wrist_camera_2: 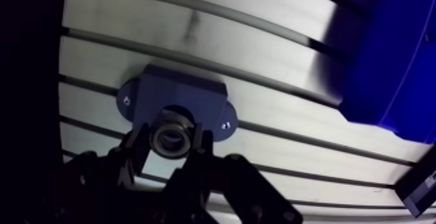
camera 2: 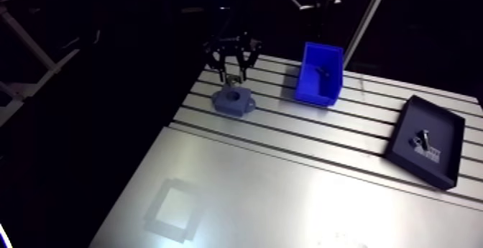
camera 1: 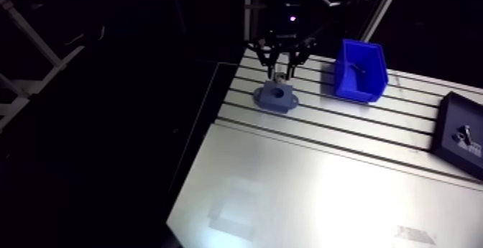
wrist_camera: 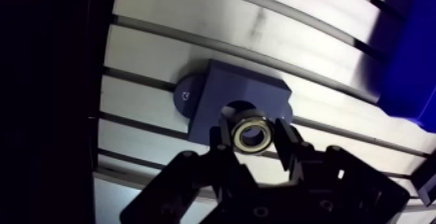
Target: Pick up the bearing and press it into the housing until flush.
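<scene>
Directly below the end effector [wrist_camera: 252,133] sat the housing [wrist_camera: 214,97], a grey-blue flanged block on the slotted table [wrist_camera: 156,54]. The end effector was closed on the bearing [wrist_camera_2: 172,137]. Its two fingers [wrist_camera: 224,134] were parted only by the ring's width and pressed on the outer race from either side, with the ring face level.

In the wrist view the bearing hung over the near edge of the housing's bore [wrist_camera: 237,107], overlapping it but not looking concentric from this angle. I could not tell whether it touched the housing.

I judged this to be the alignment ahead of the press. To do it well, I would centre the ring over the bore first and keep it square, then descend slowly and straight, since any tilt would risk cocking it in the mouth. The fingers flanked the race, so they might meet the housing top before flush. A release and a final push from above might be needed.

The blue bin [camera 1: 359,70] stood off to one side of the end effector.
</scene>
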